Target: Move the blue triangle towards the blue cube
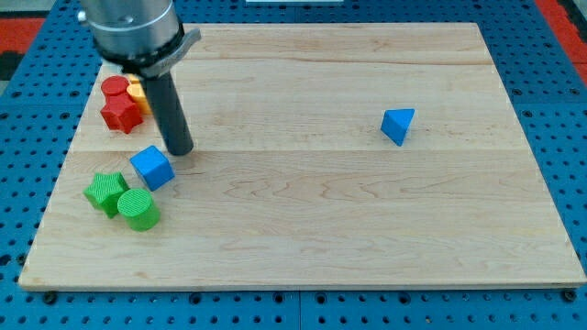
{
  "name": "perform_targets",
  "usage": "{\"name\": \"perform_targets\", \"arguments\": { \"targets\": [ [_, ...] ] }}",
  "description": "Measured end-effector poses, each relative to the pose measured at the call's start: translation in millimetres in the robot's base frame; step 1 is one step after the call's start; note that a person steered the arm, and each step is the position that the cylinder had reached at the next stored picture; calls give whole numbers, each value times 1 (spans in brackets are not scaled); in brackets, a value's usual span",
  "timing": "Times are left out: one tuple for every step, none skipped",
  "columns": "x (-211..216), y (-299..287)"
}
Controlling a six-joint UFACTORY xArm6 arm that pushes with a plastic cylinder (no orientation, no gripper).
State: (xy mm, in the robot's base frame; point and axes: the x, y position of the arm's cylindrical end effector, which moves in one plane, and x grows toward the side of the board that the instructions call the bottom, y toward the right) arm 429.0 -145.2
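Observation:
The blue triangle (398, 125) lies on the wooden board (312, 229) at the view's right, above mid-height. The blue cube (152, 168) sits at the view's left. My tip (179, 149) rests on the board just above and to the right of the blue cube, close to it, whether touching I cannot tell. The tip is far to the left of the blue triangle.
A green star (106, 192) and a green cylinder (138, 210) sit just below-left of the blue cube. A red cylinder (115, 89), a red star (120, 114) and a partly hidden yellow block (139, 93) cluster at the upper left, beside the rod.

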Motion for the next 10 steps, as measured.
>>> {"name": "perform_targets", "arguments": {
  "targets": [
    [37, -9],
    [45, 14],
    [59, 134],
    [70, 249],
    [36, 354],
    [-43, 314],
    [-43, 188],
    [-52, 191],
    [-59, 261],
    [-22, 200]
  ]
}}
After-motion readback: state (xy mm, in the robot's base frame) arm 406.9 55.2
